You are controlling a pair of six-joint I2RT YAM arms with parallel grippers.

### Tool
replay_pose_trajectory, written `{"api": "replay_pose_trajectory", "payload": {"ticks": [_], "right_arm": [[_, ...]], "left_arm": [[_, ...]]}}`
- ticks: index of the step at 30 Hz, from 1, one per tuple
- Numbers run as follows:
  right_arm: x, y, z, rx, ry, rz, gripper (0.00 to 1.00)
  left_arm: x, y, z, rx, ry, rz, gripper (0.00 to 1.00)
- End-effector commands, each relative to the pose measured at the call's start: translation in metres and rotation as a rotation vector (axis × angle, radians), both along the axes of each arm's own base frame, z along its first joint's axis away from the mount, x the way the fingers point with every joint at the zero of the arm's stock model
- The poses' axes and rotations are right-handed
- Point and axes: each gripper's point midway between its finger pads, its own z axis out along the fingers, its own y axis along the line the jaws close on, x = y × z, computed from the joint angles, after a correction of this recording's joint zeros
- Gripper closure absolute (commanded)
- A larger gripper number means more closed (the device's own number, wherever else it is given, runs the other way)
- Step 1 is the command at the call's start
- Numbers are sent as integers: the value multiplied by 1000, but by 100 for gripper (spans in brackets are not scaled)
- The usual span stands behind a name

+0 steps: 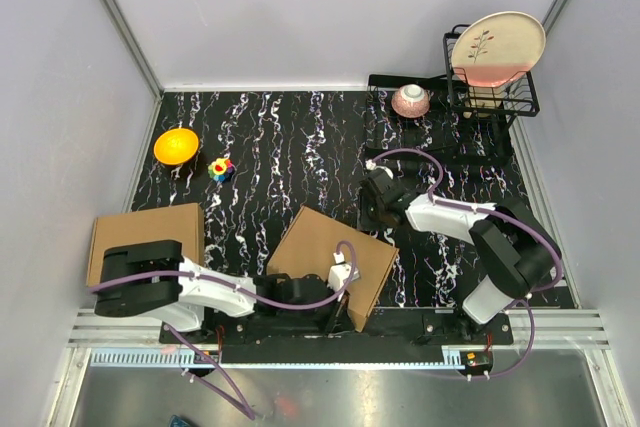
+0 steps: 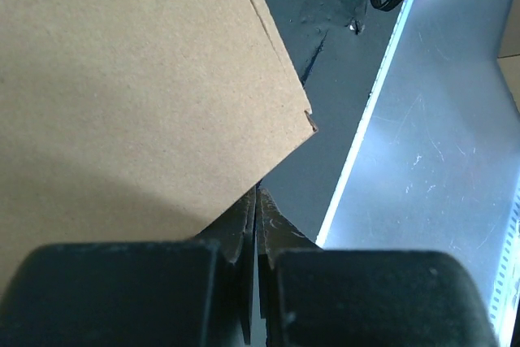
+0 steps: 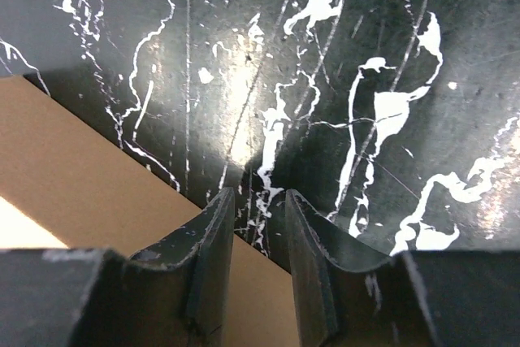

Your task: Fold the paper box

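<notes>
Cardboard paper box (image 1: pixel 322 247) on worktop (image 1: pixel 280 147); only wrist views show left hand (image 2: pixel 256 209) pressed together at its corner, right hand (image 3: pixel 258 201) spread.

The paper box (image 2: pixel 122 87) is plain brown cardboard, matt, with a fine fibrous grain and a raw cut edge. The bench (image 3: pixel 341 62) is black with white marbling, smooth and faintly glossy where light pools on it. The right end effector (image 3: pixel 258 201) is dull black plastic, scuffed and dusty. The metal sheet (image 1: pixel 400 397) is brushed and shiny. The plate (image 1: pixel 497 47) looks glazed.
</notes>
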Motion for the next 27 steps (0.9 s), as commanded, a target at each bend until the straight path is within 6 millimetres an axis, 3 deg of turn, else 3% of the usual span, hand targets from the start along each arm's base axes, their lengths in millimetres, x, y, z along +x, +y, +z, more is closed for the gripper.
{"api": "replay_pose_trajectory", "payload": {"ticks": [1,5,13,20,23,27], "right_arm": [[-53,-3,-34,-34,189,46,62],[-65,3,-37,-6,219,47,63],[-73,10,-45,20,251,49,64],[-53,27,-46,14,233,62,64],[-40,25,-48,-10,223,43,64],[-18,13,-43,5,203,3,64]], "left_arm": [[31,-8,-4,-28,-63,108,100],[43,-5,-13,-10,-61,142,99],[104,13,-16,-19,-177,359,99],[159,9,9,-63,-333,457,99],[179,15,5,-39,-334,488,100],[192,31,1,-23,-330,537,100]]}}
